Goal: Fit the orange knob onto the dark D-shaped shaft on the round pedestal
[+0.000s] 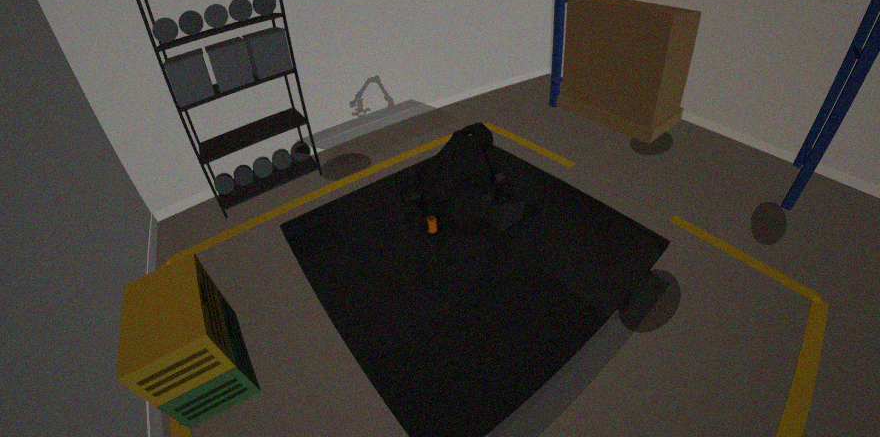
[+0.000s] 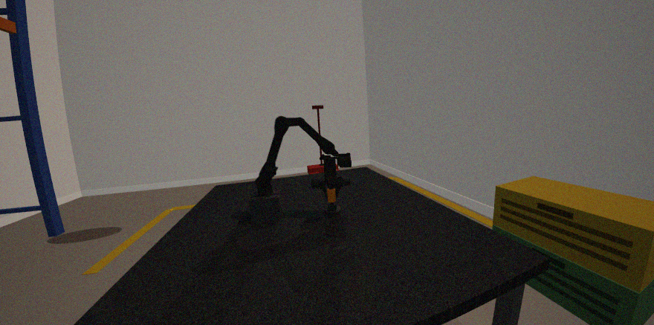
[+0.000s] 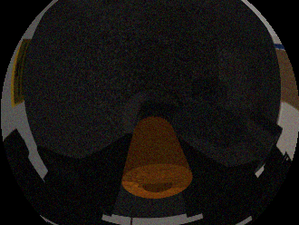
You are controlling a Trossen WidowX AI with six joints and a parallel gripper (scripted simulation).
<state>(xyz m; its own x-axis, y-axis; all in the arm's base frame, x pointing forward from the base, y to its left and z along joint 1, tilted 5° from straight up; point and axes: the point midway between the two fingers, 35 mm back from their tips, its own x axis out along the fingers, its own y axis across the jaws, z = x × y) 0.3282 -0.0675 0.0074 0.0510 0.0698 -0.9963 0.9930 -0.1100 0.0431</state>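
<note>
The orange knob [image 1: 431, 225] [image 2: 331, 195] [image 3: 155, 151] is upright between the fingers of my gripper [image 2: 331, 189] [image 3: 153, 140], which is shut on it. In the wrist view the knob's near end face shows a dark recess. The round pedestal [image 2: 337, 209] [image 3: 131, 112] is dark and low, directly below the knob. A short dark part shows between the knob's lower end and the pedestal in the exterior view, so the knob is above the pedestal's top. The shaft's flat side is hidden. I cannot tell how far the shaft is inside the hole.
The black table top [image 1: 492, 310] [image 2: 274, 277] carries the arm's base [image 2: 264, 207], to the left of the pedestal in the exterior view. A shelf rack [image 1: 252, 135], a large brown box [image 1: 616, 64] and yellow-and-green crates [image 1: 163, 329] [image 2: 568, 217] stand off the table.
</note>
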